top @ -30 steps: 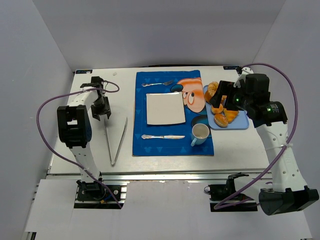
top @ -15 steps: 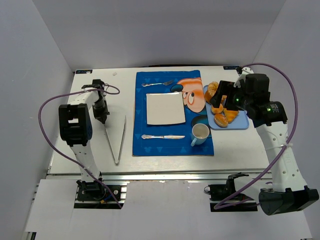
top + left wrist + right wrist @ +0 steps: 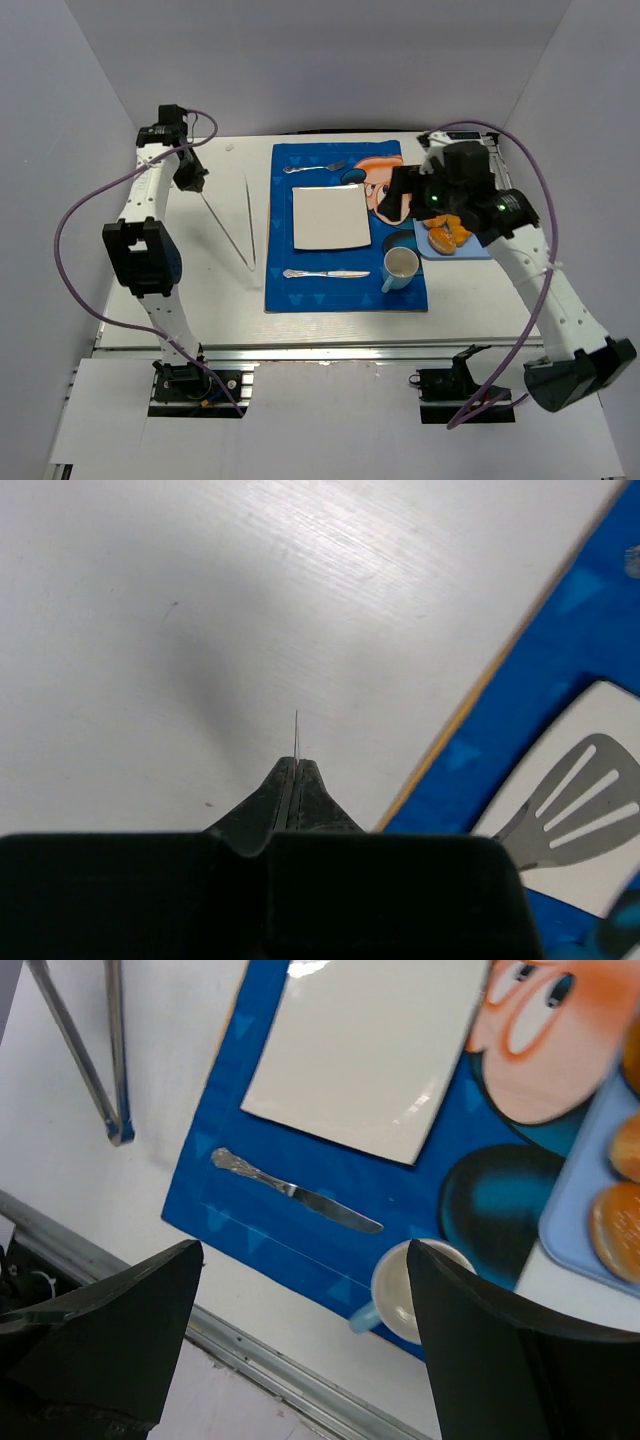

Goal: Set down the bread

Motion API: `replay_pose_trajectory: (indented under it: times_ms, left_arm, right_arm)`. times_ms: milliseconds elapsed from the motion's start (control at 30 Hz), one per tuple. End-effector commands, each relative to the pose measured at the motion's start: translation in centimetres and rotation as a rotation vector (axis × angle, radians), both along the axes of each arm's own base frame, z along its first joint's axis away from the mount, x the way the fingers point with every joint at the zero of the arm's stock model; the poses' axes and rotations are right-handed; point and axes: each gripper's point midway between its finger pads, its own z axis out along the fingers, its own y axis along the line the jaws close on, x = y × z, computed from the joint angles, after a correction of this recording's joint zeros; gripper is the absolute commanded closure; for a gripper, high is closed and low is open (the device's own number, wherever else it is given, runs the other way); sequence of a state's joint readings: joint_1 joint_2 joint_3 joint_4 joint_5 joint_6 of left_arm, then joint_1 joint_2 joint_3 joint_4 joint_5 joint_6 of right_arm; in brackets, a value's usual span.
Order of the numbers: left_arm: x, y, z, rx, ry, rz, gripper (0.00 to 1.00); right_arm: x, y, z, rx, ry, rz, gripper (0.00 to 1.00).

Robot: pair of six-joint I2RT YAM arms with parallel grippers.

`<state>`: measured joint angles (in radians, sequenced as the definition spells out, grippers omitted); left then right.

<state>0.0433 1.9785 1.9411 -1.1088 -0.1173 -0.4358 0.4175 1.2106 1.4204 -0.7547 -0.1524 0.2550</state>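
Orange pastries (image 3: 447, 236) lie on a light blue tray (image 3: 480, 250) at the right. My right arm covers most of the tray, so the bread cannot be picked out among them. Two round buns (image 3: 620, 1225) show at the edge of the right wrist view. My right gripper (image 3: 398, 200) (image 3: 310, 1360) hangs open and holds nothing, above the blue placemat (image 3: 300, 290) between the plate and the tray. My left gripper (image 3: 190, 180) (image 3: 296, 765) is at the far left, shut on one arm of the metal tongs (image 3: 235, 225), which shows edge-on as a thin line between its fingers.
On the placemat sit a white square plate (image 3: 330, 218), a knife (image 3: 325, 273), a fork (image 3: 318, 168) and a light blue cup (image 3: 400, 267). The tongs (image 3: 95, 1070) hang in a V from my left gripper above the bare table left of the mat. Grey walls enclose the table.
My left gripper closed on the end of the tongs and drew back toward the far left corner, lifting them. My right arm swung left from over the tray to over the mat.
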Motion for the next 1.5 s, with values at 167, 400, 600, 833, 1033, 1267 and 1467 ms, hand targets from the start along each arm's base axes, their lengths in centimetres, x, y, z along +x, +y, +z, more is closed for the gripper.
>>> replay_pose_trajectory:
  times_ms: [167,400,600,833,1033,1267,1467]
  left_arm:
    - [-4.4,-4.5,7.2,-0.244,-0.061,0.012,1.00]
    - [-7.5,-5.6,6.7,-0.307,-0.026,0.035,1.00]
    - [-8.8,-5.8,6.0,-0.323,0.038,0.063,1.00]
    - [-9.9,-5.2,4.3,-0.281,0.157,0.070,1.00]
    - [-9.7,-5.3,3.9,-0.290,0.169,0.075,1.00]
    - [-9.5,-5.3,3.5,-0.290,0.181,0.076,1.00]
    - [-9.4,-5.4,3.4,-0.295,0.185,0.072,1.00]
  right_arm:
    - [-0.1,10.5,2.1,-0.009,-0.108,0.179,0.11]
    - [-2.2,18.3,-0.5,-0.140,-0.148,0.187,0.11]
    - [-4.6,24.0,-1.3,-0.163,-0.188,0.232,0.11]
    - [-5.7,27.4,-2.3,-0.205,-0.207,0.283,0.11]
    - [-5.4,27.9,-4.2,-0.296,-0.231,0.243,0.11]
    - [-5.2,28.7,-6.5,-0.332,-0.211,0.233,0.11]
    - [-4.8,28.4,-8.1,-0.372,-0.200,0.196,0.11]
